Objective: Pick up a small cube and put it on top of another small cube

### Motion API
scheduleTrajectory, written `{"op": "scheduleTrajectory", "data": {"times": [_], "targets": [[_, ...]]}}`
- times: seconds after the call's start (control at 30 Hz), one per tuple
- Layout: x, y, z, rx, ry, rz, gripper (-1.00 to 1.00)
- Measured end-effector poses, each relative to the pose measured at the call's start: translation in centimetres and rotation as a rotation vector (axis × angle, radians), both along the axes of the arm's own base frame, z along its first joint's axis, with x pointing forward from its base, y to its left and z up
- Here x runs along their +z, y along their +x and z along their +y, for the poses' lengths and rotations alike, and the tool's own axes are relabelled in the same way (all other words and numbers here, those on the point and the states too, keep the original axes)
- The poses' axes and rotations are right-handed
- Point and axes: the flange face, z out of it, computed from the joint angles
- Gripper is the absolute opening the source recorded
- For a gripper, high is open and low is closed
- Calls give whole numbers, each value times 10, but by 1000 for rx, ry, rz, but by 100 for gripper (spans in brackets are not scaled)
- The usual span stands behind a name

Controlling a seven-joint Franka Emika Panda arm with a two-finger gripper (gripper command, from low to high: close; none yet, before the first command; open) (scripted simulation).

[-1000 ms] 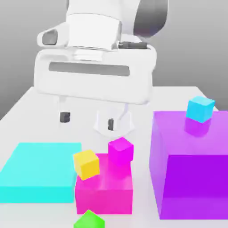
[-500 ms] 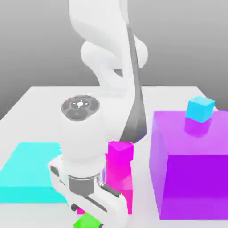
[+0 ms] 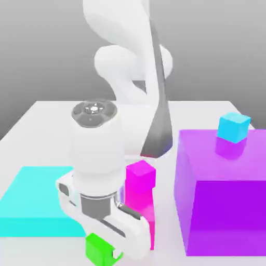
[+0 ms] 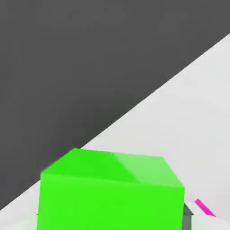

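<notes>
The gripper (image 3: 104, 249) is lowered at the table's (image 3: 47, 111) near edge, its fingers closed narrow on the green cube (image 3: 98, 248). The small pink cube (image 3: 140, 175) sits on the large pink block (image 3: 147, 210), just behind the hand.

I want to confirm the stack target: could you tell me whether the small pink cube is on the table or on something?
On something: the small pink cube rests atop the larger magenta block.
</notes>
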Motion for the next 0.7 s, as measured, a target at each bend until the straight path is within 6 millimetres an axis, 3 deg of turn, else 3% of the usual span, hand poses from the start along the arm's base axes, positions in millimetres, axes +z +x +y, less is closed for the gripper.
{"op": "scheduleTrajectory", "data": {"times": [0.37,0.7], "targets": [[83,-76,39,103,-12,4,-100],[121,-160,65,195,8,0,-100]]}}
